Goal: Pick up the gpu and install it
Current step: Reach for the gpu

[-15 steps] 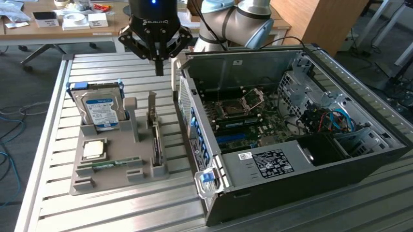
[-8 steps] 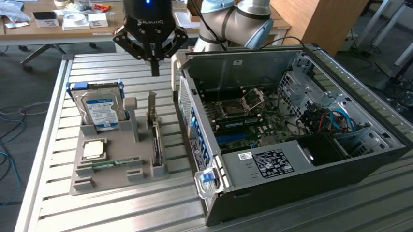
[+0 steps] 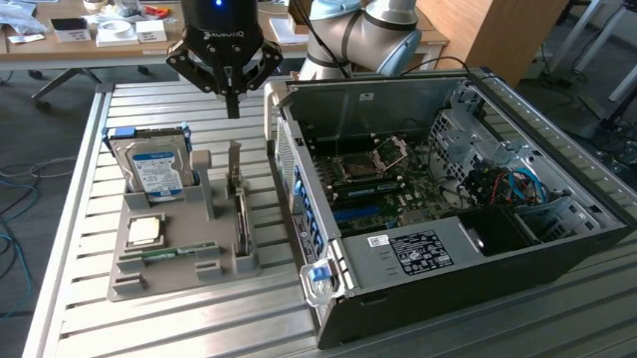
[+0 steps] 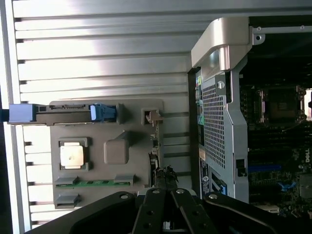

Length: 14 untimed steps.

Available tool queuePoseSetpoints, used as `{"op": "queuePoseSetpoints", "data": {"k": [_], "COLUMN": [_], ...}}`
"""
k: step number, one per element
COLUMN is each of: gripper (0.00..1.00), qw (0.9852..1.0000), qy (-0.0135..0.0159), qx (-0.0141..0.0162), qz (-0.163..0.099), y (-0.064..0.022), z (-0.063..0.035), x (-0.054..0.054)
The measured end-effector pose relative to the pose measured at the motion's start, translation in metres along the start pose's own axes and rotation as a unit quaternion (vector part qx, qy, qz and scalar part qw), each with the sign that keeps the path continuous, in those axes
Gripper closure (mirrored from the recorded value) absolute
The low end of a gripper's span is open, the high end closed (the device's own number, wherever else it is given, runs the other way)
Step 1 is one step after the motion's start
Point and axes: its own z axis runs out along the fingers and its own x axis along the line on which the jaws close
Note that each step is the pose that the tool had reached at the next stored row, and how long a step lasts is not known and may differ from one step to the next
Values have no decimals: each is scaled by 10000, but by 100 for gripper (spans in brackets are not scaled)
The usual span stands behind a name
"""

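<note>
The gpu (image 3: 239, 212) stood on its thin edge in a slot of the grey tray (image 3: 179, 280), on the side next to the computer case (image 3: 448, 224). Its silver end plate stuck up at one end. In the wrist view the gpu (image 4: 156, 146) looked like a narrow dark strip, and its dark fan part sat right by my fingers.

I was the gripper (image 3: 233, 104), and I hung in the air above it without touching it. My jaws were pressed together and held nothing. In the wrist view my black gripper (image 4: 163, 200) pointed down at the tray.

A hard drive (image 3: 154, 168) with a blue and white label stood in the same tray, with a square silver chip (image 3: 145, 230) and a slim green stick (image 3: 169, 253) close by. The tray sat on a metal table (image 3: 130, 328) with long ridges. The case lay open, and its green board showed inside
</note>
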Motion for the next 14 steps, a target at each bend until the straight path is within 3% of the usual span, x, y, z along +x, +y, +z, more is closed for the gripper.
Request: {"op": "queuePoseSetpoints", "data": {"k": [14], "gripper": [89], "qw": [10000], "qy": [1], "qx": [0], "qz": [0], "y": [-59], "z": [-3], "x": [-1]}}
